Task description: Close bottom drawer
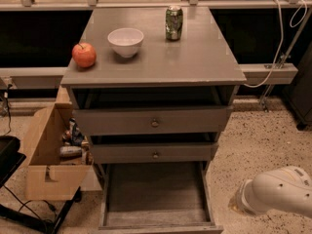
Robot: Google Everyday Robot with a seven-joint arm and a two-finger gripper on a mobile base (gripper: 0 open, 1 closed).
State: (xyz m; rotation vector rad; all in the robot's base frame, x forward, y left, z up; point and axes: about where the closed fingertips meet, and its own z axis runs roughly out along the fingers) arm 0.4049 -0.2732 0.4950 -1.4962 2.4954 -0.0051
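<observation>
1. The bottom drawer (156, 195) is pulled far out, low at the foot of the grey cabinet (146, 122).
2. The gripper (238, 204) is down on the right, near the drawer but not touching it. I cannot tell if it is open or closed.
3. An apple (84, 54), a bowl (126, 41) and a can (173, 22) sit on the top surface (200, 57).
4. A cardboard box (46, 169) stands on the floor to the left.

Apple (84, 55), bowl (126, 41), can (174, 23) on cabinet (195, 57); gripper (240, 204) right of bottom drawer (156, 194).

Dim warm overhead light; the claw (238, 204) at lower right catches it.
</observation>
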